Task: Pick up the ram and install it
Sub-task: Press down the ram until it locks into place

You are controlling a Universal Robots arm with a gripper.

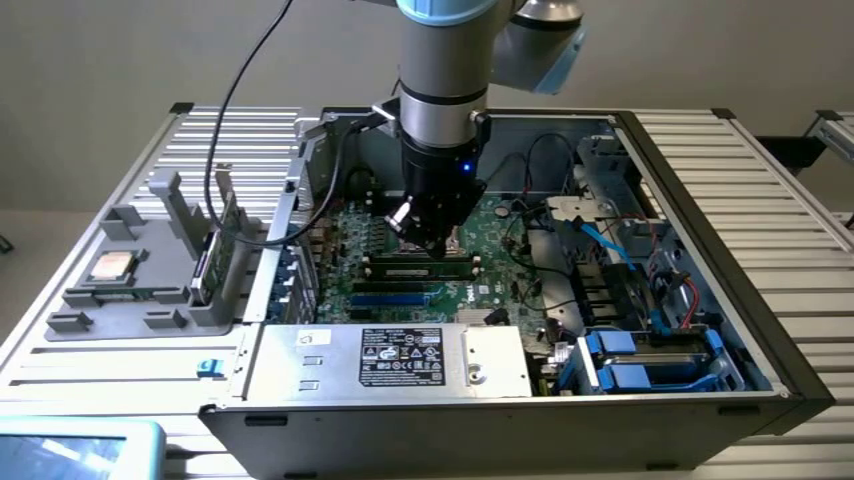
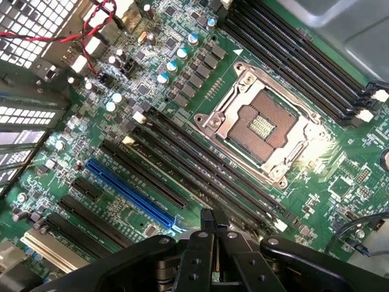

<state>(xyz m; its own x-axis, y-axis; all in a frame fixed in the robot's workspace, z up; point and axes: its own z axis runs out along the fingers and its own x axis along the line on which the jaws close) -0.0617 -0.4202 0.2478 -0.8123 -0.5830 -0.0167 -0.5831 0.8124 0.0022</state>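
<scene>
My gripper [image 1: 430,240] hangs low over the green motherboard [image 1: 501,250] inside the open computer case. In the wrist view the gripper [image 2: 213,220] is shut, its fingertips pressed together with nothing between them. They sit just above the end of a bank of long black memory slots [image 2: 206,164], which are not all empty. In the exterior view these slots [image 1: 420,265] lie right under the tool. On the grey fixture [image 1: 134,300] at the exterior view's left, a thin board [image 1: 200,268] stands on edge. I cannot tell whether it is the ram.
An open processor socket [image 2: 261,125] lies beside the slots, with a second slot bank [image 2: 298,55] beyond it and a blue expansion slot [image 2: 130,191] on the other side. The power supply [image 1: 387,358], drive cages [image 1: 641,360], loose cables [image 1: 587,235] and case walls crowd the board.
</scene>
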